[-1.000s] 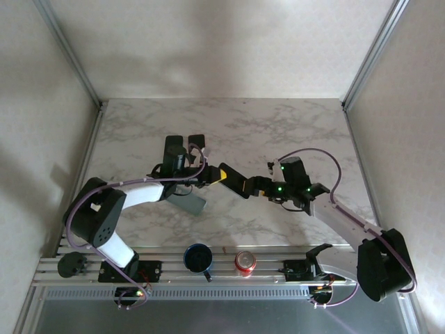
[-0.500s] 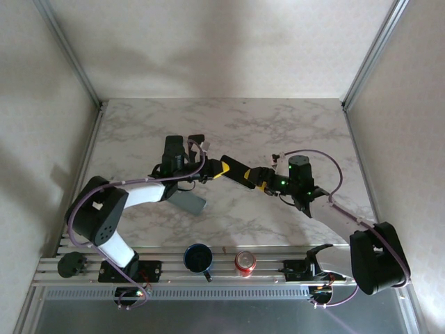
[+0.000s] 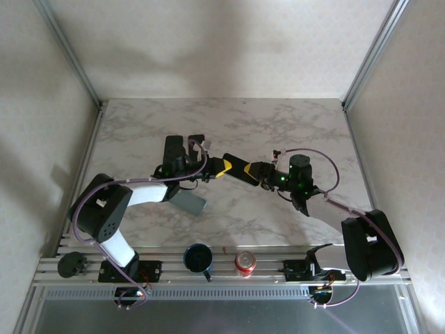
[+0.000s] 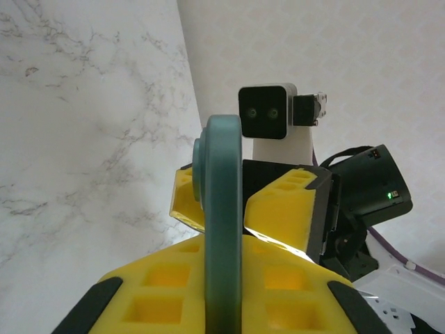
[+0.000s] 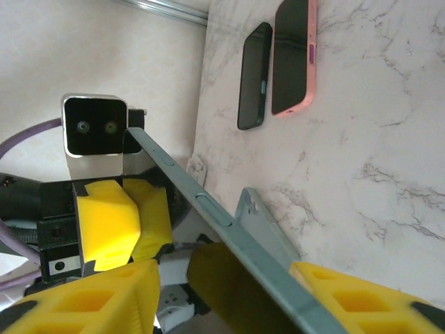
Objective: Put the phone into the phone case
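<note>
Left wrist view:
- phone [image 4: 224, 229] edge-on, the camera bump showing that its back faces left; its lower end is cut by the bottom edge
- it covers the inner side of one yellow finger of the right gripper [image 4: 228, 205], and whether those pads press it is unclear
- left gripper [image 4: 224, 278]: finger bases run off the bottom edge

Right wrist view:
- phone's near end is off the bottom edge
- phone case [image 5: 268, 226] mostly behind the phone, one corner showing
- pink phone [image 5: 295, 56] clipped by the top edge

Top external view:
- phone case partly under the left arm
- can [image 3: 245, 261]: label too small to read
</note>
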